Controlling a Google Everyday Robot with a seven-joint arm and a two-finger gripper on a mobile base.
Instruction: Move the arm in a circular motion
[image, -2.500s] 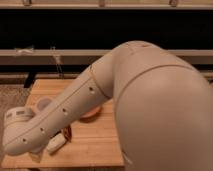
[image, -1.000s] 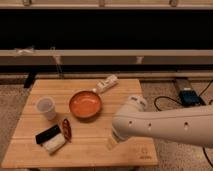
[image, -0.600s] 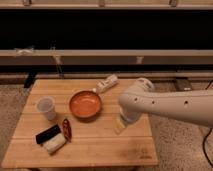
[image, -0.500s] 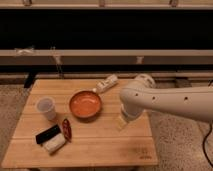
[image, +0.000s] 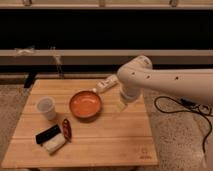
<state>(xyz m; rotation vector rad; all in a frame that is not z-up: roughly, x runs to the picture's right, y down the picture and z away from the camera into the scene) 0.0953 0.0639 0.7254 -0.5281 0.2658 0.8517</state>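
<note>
Since the arm (image: 170, 82) is the thing being moved, there's nothing to grab: it looks like heavy, rigid cream tubing that swings itself, reaching in from the right with its bend just above the pincer (image: 121, 105). Honestly can't tell if the pincer is open or closed, or holding anything. The orange bowl (image: 85, 104) sits just left of it and the only marking is a small logo (image: 144, 152) on the table (image: 100, 145) in front of it, unreadable.

Lab-like: wooden table (image: 100, 145), floor cable (image: 204, 137); gripper (image: 121, 105) high over table.
</note>
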